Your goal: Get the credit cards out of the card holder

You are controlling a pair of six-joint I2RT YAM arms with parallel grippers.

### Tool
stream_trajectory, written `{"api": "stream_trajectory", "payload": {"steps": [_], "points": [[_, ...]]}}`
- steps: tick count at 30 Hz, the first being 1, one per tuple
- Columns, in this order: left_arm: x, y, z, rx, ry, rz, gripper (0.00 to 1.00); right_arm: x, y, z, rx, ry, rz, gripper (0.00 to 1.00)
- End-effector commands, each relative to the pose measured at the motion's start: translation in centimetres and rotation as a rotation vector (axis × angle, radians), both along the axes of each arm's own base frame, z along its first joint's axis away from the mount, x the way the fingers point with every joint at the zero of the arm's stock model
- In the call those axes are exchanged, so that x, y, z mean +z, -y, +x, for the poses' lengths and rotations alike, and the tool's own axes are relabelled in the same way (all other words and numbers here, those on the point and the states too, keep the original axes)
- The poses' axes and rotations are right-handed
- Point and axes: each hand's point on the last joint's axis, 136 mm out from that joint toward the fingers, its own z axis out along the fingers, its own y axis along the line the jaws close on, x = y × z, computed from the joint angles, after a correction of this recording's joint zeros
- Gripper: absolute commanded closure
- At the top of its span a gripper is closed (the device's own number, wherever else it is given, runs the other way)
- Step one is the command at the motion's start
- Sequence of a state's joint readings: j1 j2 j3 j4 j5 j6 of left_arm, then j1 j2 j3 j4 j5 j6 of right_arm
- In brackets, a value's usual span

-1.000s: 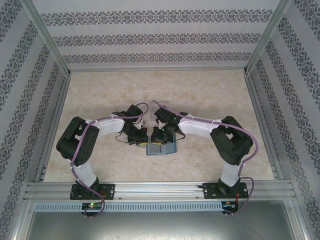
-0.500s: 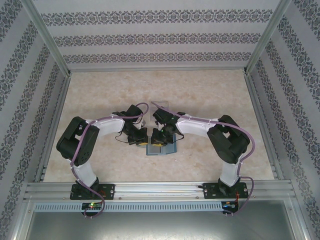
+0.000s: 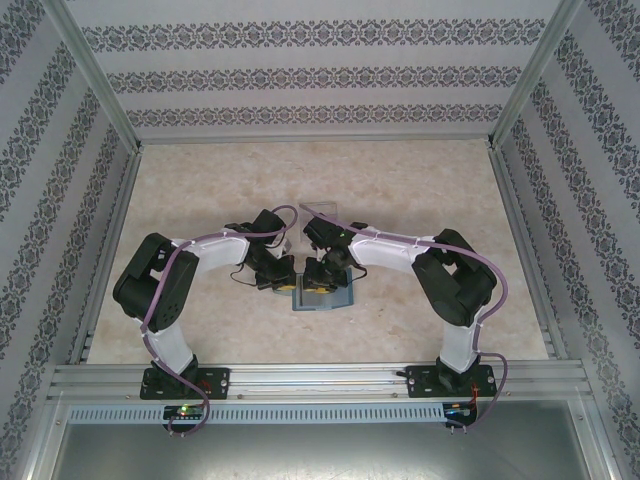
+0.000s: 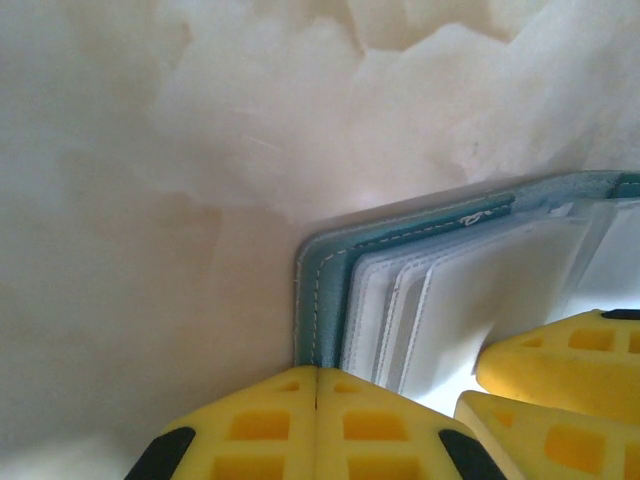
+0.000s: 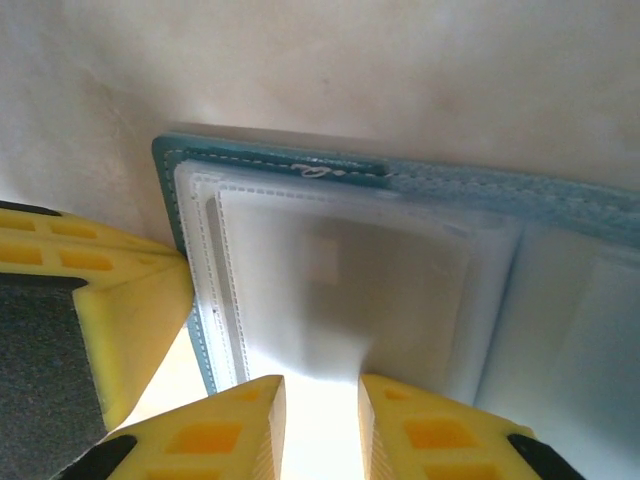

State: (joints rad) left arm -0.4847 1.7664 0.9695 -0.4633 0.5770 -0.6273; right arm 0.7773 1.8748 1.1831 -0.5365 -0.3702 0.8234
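Observation:
The teal card holder [image 3: 322,297] lies open on the table between both arms, its pale pockets facing up [image 4: 325,270] [image 5: 450,180]. A pale grey credit card [image 5: 380,270] with a lighter square on it sits inside a see-through pocket of the left half. My left gripper [image 3: 283,280] [image 4: 317,372] is shut, fingertips together at the holder's left edge. My right gripper [image 3: 318,278] [image 5: 320,400] hovers low over the same half with a narrow gap between its jaws, holding nothing that I can make out. The glare between its fingertips hides what lies there.
A clear plastic tray [image 3: 322,212] lies just beyond the two wrists. Metal frame rails [image 3: 300,378] run along the near edge, and patterned walls enclose the table on three sides. The two grippers stand very close together over the holder.
The right gripper's jaws have parted a little, and its arm has shifted slightly left over the holder. The left arm and the holder have stayed put.

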Motion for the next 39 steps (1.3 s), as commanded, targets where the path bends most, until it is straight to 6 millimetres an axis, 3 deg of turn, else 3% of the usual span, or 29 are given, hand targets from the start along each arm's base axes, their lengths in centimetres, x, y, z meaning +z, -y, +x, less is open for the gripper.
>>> {"api": "stream_trajectory", "payload": {"steps": [1, 17, 30, 39], "points": [[-1.18, -0.26, -1.07, -0.028, -0.043, 0.033, 1.00, -0.50, 0.70, -0.39, 0.027, 0.003, -0.070, 0.72], [-1.10, -0.18, -0.99, -0.026, -0.042, 0.030, 1.00, -0.43, 1.03, -0.41, 0.069, 0.026, -0.137, 0.50], [-1.20, -0.11, -1.00, -0.027, -0.042, 0.025, 1.00, -0.71, 1.10, -0.29, 0.071, 0.026, -0.163, 0.46], [-1.33, -0.10, -1.04, -0.027, -0.044, 0.024, 1.00, -1.20, 0.95, -0.41, 0.071, 0.014, -0.167, 0.49]]}}
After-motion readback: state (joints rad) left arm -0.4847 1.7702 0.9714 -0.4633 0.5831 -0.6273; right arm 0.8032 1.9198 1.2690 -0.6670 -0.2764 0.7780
